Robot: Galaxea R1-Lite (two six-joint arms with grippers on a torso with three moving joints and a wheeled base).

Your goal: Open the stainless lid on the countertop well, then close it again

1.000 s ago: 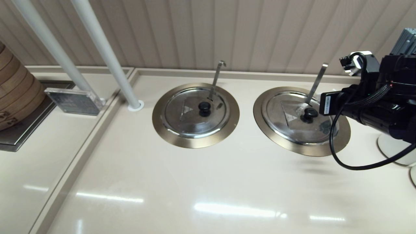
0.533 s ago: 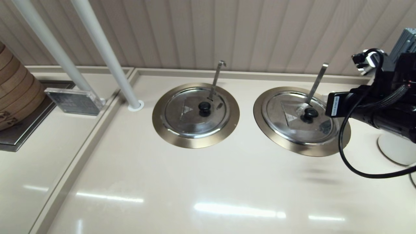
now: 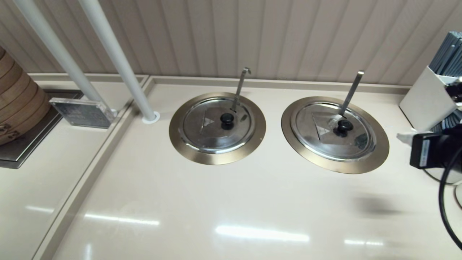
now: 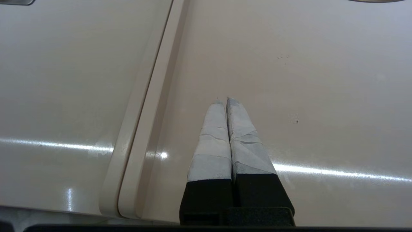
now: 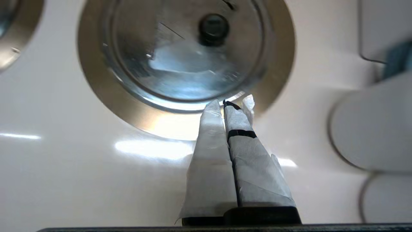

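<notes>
The stainless lid (image 3: 325, 141) sits flat and closed in the countertop well, whose bronze ring (image 3: 335, 167) surrounds it. Its black knob (image 3: 344, 126) stands free beside the straight flat-tipped ladle handle (image 3: 351, 92). My right gripper (image 3: 403, 137) hangs at the right edge of the head view, well clear of the ring. In the right wrist view the right gripper (image 5: 223, 103) is shut and empty, with the lid (image 5: 180, 64), knob (image 5: 213, 28) and ring (image 5: 128, 112) beyond it. My left gripper (image 4: 224, 100) is shut and empty over bare counter, outside the head view.
The twin lid (image 3: 213, 126) with a hook-tipped ladle handle (image 3: 241, 86) lies to the left. A white pole (image 3: 119, 61) and a bamboo steamer (image 3: 18, 104) stand far left. A white holder (image 3: 427, 99) and round white dishes (image 5: 370, 129) crowd the right side.
My right arm has pulled back to the right, off the lid and out past the ring. The lid has stayed seated in the well.
</notes>
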